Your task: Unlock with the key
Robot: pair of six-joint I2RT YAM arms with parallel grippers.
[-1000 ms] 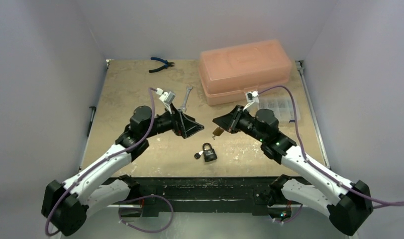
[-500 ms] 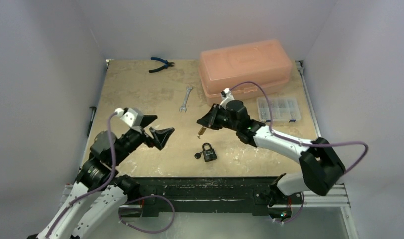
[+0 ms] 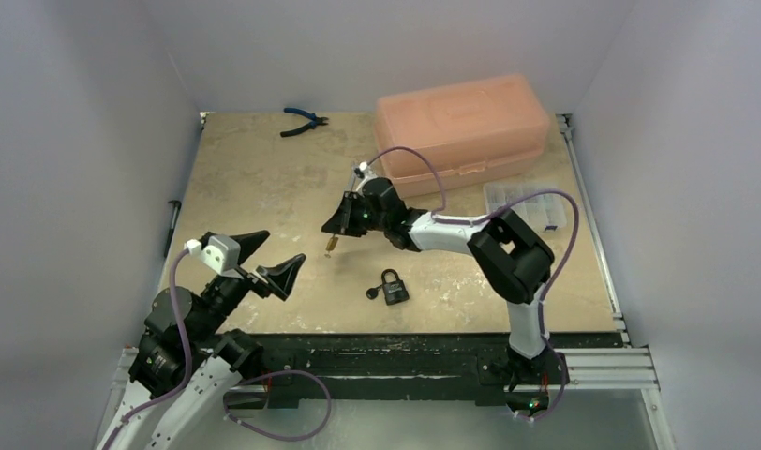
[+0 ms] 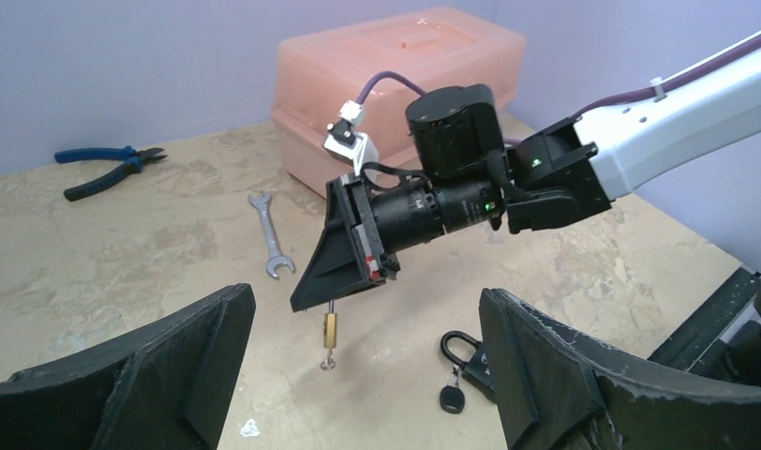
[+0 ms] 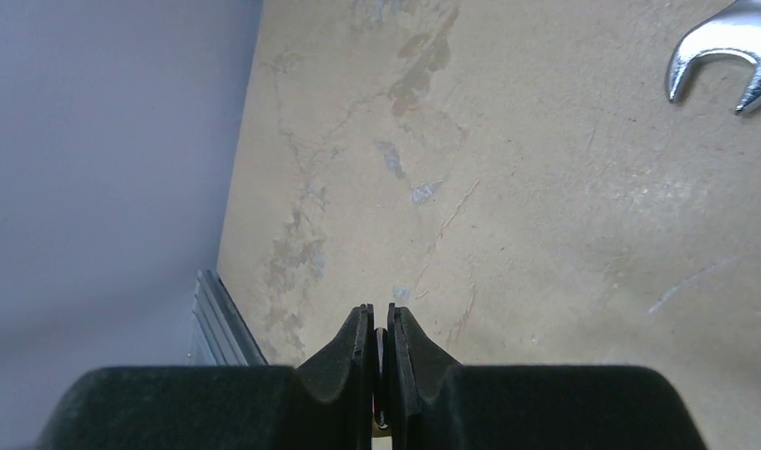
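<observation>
My right gripper [image 3: 337, 228] is shut on the shackle of a small brass padlock [image 3: 332, 243], which hangs below it above the table. In the left wrist view the brass padlock [image 4: 331, 331] hangs upright with a small key [image 4: 328, 362] in its underside. In the right wrist view the pads [image 5: 358, 342] are closed on the thin shackle. My left gripper [image 3: 274, 255] is open and empty, high at the near left, facing the hanging lock. A black padlock [image 3: 393, 286] with a black-headed key [image 3: 371, 292] lies on the table.
An orange plastic box [image 3: 461, 117] stands at the back right, with a clear organiser case [image 3: 536, 202] beside it. Blue-handled pliers [image 3: 302, 120] lie at the back edge. A silver wrench [image 4: 269, 246] lies behind my right gripper.
My right arm has swung left across the table, carrying the brass padlock. My left arm has pulled back to the near left corner with its jaws open.
</observation>
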